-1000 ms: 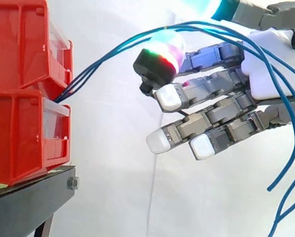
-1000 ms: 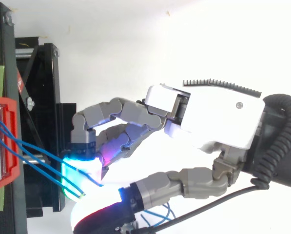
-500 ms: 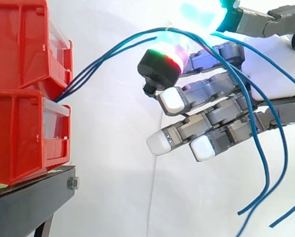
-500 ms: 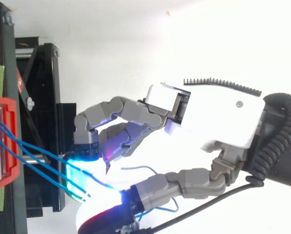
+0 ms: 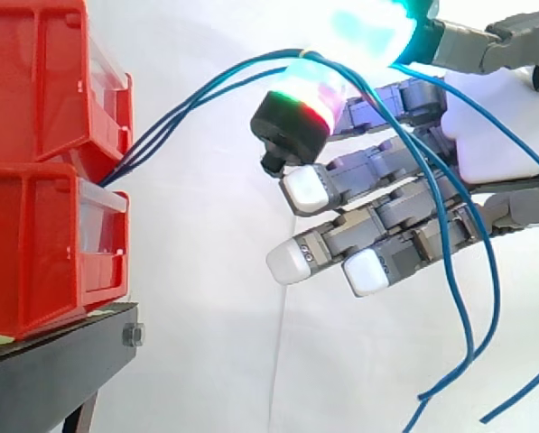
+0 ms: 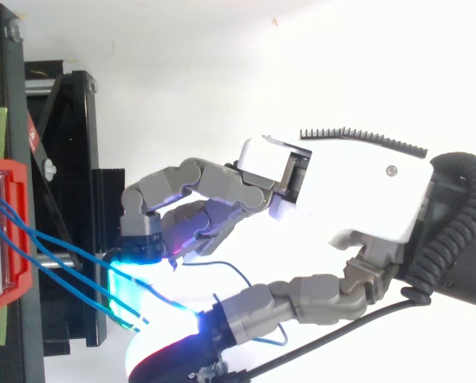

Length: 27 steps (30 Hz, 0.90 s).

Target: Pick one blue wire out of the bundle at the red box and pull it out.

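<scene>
blue wires leave the gap btw the stacked red bins, left of the fingers, arc up & sit pinched btw thumb pad & top finger pad of the hand. loose ends hang below-right. other fingers relaxed. black stand under bins.

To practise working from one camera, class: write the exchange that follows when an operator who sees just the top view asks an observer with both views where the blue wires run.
Operator: From what level do the wires leave the red box?
Observer: The blue wires come out between the upper red bin and the lower red bin.
Operator: Where do their loose ends go?
Observer: They arch across the hand and hang down below it, ends free.
</scene>
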Tool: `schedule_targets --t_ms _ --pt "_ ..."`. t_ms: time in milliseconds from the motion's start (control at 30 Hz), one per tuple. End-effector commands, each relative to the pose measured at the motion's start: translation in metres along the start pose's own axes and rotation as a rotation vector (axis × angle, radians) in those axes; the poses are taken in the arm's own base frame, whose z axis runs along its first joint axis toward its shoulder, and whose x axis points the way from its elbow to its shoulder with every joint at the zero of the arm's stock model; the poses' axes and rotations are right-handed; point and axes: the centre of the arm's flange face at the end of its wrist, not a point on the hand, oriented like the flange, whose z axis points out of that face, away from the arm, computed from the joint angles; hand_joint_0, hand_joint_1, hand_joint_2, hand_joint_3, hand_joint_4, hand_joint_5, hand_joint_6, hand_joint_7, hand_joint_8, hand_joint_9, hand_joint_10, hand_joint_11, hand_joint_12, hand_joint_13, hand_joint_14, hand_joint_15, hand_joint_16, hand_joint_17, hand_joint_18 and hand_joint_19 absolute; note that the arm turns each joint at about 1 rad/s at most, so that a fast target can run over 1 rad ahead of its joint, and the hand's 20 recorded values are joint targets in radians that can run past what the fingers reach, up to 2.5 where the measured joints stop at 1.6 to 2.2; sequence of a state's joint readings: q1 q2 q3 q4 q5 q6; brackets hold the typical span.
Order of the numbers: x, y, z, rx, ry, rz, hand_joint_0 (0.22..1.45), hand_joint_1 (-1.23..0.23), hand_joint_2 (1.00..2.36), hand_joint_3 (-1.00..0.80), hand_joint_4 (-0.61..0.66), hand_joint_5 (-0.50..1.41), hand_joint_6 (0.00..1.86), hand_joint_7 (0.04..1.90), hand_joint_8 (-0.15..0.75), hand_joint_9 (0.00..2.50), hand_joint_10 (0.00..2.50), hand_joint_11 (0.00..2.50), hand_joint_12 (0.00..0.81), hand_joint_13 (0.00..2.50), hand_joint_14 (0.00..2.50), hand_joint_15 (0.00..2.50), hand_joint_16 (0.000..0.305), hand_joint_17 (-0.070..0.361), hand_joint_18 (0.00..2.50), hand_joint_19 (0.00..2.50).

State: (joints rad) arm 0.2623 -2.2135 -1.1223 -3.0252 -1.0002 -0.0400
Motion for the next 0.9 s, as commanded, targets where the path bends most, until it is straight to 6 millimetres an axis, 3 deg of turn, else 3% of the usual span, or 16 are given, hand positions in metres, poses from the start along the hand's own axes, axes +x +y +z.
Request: schedule_targets --t_ms 0,167,433,533,667,733,800,867 --pt "0.0001 0.0004 0.0001 -0.001 0.0 0.001 0.84 -0.89 1.0 -0.5 0.03 -0.22 0.88 1.08 0.278 0.7 0.01 0.57 0.432 0.54 0.01 0.23 0.059 0.132 0.71 0.38" --pt "0.0001 0.0004 0.0001 -0.001 0.0 -0.001 0.76 -0.98 1.0 -0.5 -0.07 -0.26 0.88 1.06 0.225 0.53 0.01 0.52 0.421 0.45 0.01 0.18 0.058 0.131 0.69 0.3" --pt "0.0001 0.0004 0.0001 -0.001 0.0 0.001 0.55 -1.01 1.0 -0.5 0.04 -0.25 0.89 1.05 0.251 0.52 0.01 0.55 0.438 0.45 0.01 0.2 0.061 0.138 0.69 0.33" --pt "-0.0002 0.0008 -0.0003 -0.001 0.0 0.001 0.45 -1.01 1.0 -0.5 0.15 -0.25 0.9 1.01 0.295 0.52 0.01 0.56 0.476 0.46 0.01 0.21 0.067 0.152 0.73 0.32" --pt "-0.0009 0.0006 0.0008 -0.003 -0.002 0.001 0.39 -0.93 1.0 -0.5 0.23 -0.24 0.92 0.99 0.353 0.56 0.01 0.58 0.518 0.48 0.01 0.23 0.076 0.17 0.77 0.35" --pt "-0.0009 -0.0001 0.0006 -0.002 -0.002 0.0 0.37 -0.82 1.0 -0.5 0.24 -0.23 0.92 0.99 0.374 0.6 0.01 0.59 0.533 0.5 0.01 0.23 0.079 0.179 0.79 0.36" --pt "-0.0009 0.0006 0.0008 -0.003 -0.002 0.001 0.42 -0.66 1.0 -0.5 0.2 -0.22 0.91 1.01 0.366 0.67 0.01 0.58 0.519 0.52 0.01 0.24 0.075 0.168 0.77 0.4" --pt "-0.0009 0.0006 0.0008 -0.003 -0.002 0.001 0.47 -0.63 1.0 -0.5 0.19 -0.22 0.91 1.04 0.351 0.67 0.01 0.58 0.497 0.5 0.01 0.24 0.07 0.158 0.73 0.42"
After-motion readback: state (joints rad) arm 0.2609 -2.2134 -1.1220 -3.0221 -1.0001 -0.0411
